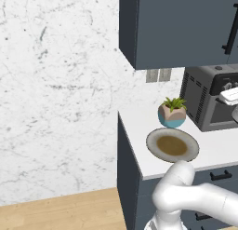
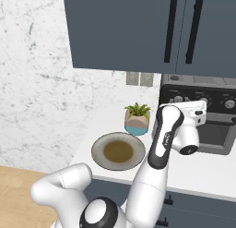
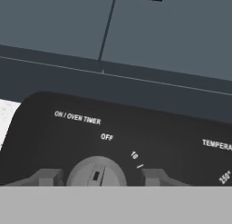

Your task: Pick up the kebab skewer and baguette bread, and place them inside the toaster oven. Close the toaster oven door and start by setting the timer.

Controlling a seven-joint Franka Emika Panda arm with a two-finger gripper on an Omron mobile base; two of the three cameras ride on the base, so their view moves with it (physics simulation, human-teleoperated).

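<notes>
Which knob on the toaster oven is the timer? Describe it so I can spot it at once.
On the white counter, under the dark cabinets, stands the toaster oven. On its black control panel, the timer knob is the round grey dial between the gripper tips. Unlike its neighbours, it sits under "ON / OVEN TIMER" and "OFF" lettering.

I'm working in a home kitchen: white counter (image 1: 139, 124) over dark blue-grey drawers (image 1: 218, 178), matching wall cabinets (image 2: 124, 31), marble-look backsplash (image 1: 56, 84), toaster oven (image 1: 204, 101), potted succulent (image 1: 172, 111), plate (image 2: 118, 151), wood floor (image 1: 60, 210).

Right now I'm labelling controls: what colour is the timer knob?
Grey timer knob, on a black panel; clearest in the hand view.
</notes>
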